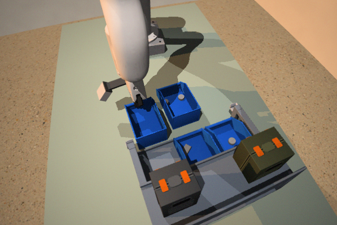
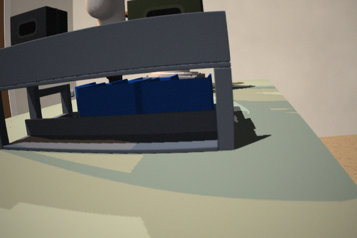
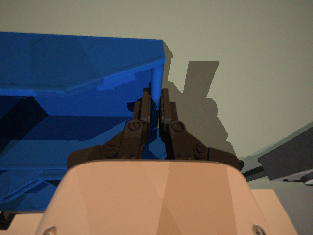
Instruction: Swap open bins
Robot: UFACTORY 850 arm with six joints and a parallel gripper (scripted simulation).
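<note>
- The pincer (image 1: 139, 104) (image 2: 115, 79) (image 3: 155, 99) is narrow, pinching a thin end wall of the empty bin (image 1: 148, 121) (image 3: 73, 59), apparently to control it from one end.
- That bin extends from the pincer toward the shelf (image 1: 136, 165) (image 2: 225, 108); whether its base fully meets the surface (image 1: 87, 162) (image 2: 201, 171) (image 3: 274, 39) is unclear.
- Beside the pincer, the bin with parts (image 1: 185, 119) waits, likely until the first is released.
- Beyond the pincer, the vacant place (image 1: 163, 158) seems ready for it.
</note>
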